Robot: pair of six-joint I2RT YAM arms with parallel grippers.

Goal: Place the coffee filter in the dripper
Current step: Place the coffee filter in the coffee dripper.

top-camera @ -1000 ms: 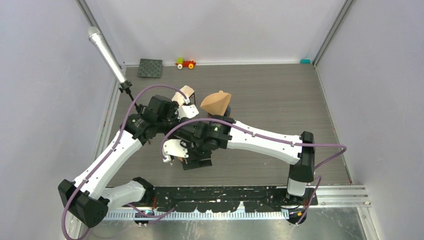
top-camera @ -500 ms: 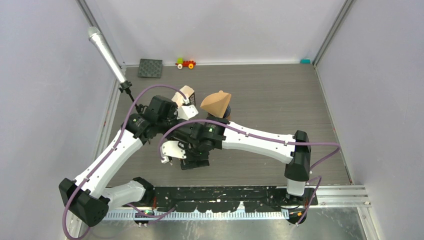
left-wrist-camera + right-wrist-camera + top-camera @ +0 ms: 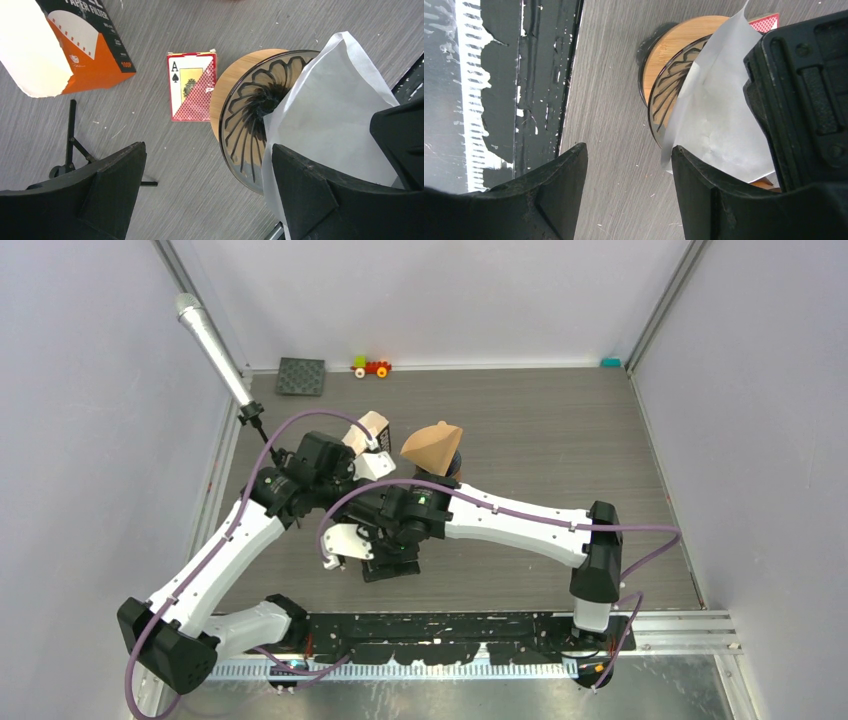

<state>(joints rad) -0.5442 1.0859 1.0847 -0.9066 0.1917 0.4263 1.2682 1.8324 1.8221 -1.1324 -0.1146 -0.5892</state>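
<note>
**The coffee filter propped in the dripper**

Over the desk, the left gripper and right gripper both gape wide above the dripper, each empty. The white coffee filter leans partly inside the dripper, its upper edge poking past the rim.

Left arm and right arm: smooth white shells on the long links, with bulky black housings at the joints and wrists. One purple cable per arm, running outside the casing in loose loops; the right arm's cable shows at centre right of the overhead frame. Left gripper and right gripper: two matte black fingers each, thick, faceted and wedge-shaped, with bevelled edges and a faintly grained surface.
</note>
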